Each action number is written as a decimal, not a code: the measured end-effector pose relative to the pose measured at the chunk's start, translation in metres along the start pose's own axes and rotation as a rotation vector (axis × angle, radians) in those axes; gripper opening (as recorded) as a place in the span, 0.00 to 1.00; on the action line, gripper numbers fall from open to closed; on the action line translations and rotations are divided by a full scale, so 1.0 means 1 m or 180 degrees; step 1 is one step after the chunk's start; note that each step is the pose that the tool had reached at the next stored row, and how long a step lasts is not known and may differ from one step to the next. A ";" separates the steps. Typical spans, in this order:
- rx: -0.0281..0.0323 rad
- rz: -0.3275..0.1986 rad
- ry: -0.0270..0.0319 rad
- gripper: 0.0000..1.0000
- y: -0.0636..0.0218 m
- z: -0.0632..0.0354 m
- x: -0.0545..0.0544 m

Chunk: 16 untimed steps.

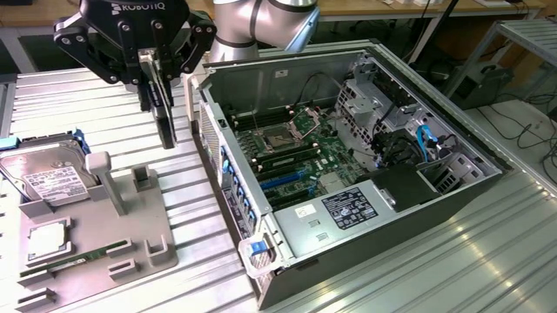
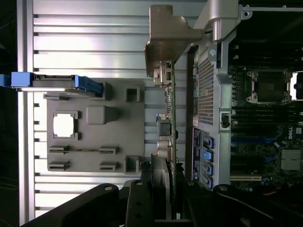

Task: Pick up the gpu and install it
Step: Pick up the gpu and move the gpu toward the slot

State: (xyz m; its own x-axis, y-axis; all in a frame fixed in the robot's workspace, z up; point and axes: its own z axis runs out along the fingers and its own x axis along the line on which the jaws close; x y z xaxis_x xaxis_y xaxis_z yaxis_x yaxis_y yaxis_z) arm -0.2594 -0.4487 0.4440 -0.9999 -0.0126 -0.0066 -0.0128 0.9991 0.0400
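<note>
Up high, gripper (image 1: 161, 81) clamped on gpu (image 1: 165, 120); card hangs upright, clear of table (image 1: 452, 261), between grey fixture (image 1: 139, 241) and open computer case (image 1: 287, 75). Wrist view gives card edge-on, silver bracket (image 2: 165, 42) at far end. Exterior view gives hard drive (image 1: 48, 176) label.

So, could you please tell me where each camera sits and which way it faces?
Exterior view: off the arm, high, looking down on case, tray and hard drive; shows the arm and pincer gripping the gpu.
Wrist view: on the wrist, looking down along the gpu at tray and case; the pincer shows.
Shared: gpu, pincer, tray, case.
</note>
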 end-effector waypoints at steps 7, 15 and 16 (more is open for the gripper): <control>0.0000 -0.0009 0.0000 0.29 -0.0001 0.0002 -0.010; 0.0000 -0.0017 0.0001 0.29 -0.0002 0.0003 -0.018; 0.0000 -0.0018 0.0001 0.29 -0.0002 0.0004 -0.019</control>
State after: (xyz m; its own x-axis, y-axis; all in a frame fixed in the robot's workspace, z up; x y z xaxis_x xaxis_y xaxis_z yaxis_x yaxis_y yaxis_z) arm -0.2404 -0.4487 0.4438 -0.9998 -0.0182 -0.0066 -0.0185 0.9990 0.0400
